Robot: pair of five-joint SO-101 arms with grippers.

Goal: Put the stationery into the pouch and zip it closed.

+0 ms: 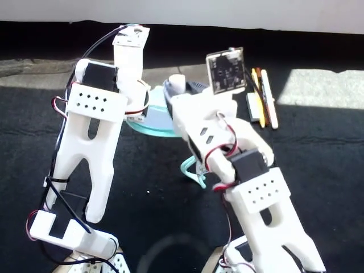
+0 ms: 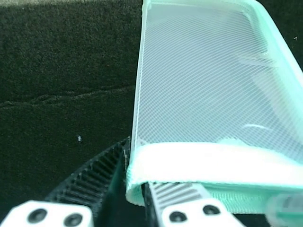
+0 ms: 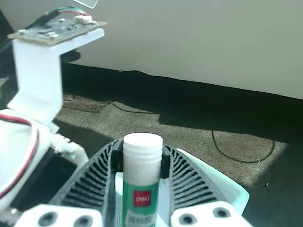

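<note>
The pouch (image 1: 154, 126) is a mint-edged, see-through mesh bag held up over the back middle of the black mat. My left gripper (image 1: 143, 109) is shut on the pouch's (image 2: 203, 85) thick rim, and in the left wrist view that gripper (image 2: 136, 187) pinches the rim's corner. My right gripper (image 1: 177, 86) hangs just over the pouch, shut on an upright glue stick (image 1: 178, 82). In the right wrist view the glue stick (image 3: 141, 194), with a white cap and green label, stands between the black ribbed fingers (image 3: 102, 170) of the gripper (image 3: 142, 158). Pens and pencils (image 1: 263, 96) and a small eraser (image 1: 252, 106) lie to the right.
A mint-green looped piece (image 1: 193, 169) lies on the mat under the right arm. Both arm bases stand at the front edge. A pale wall (image 3: 199, 42) rises behind the table, with a thin cable (image 3: 241, 151) on the mat in front of it.
</note>
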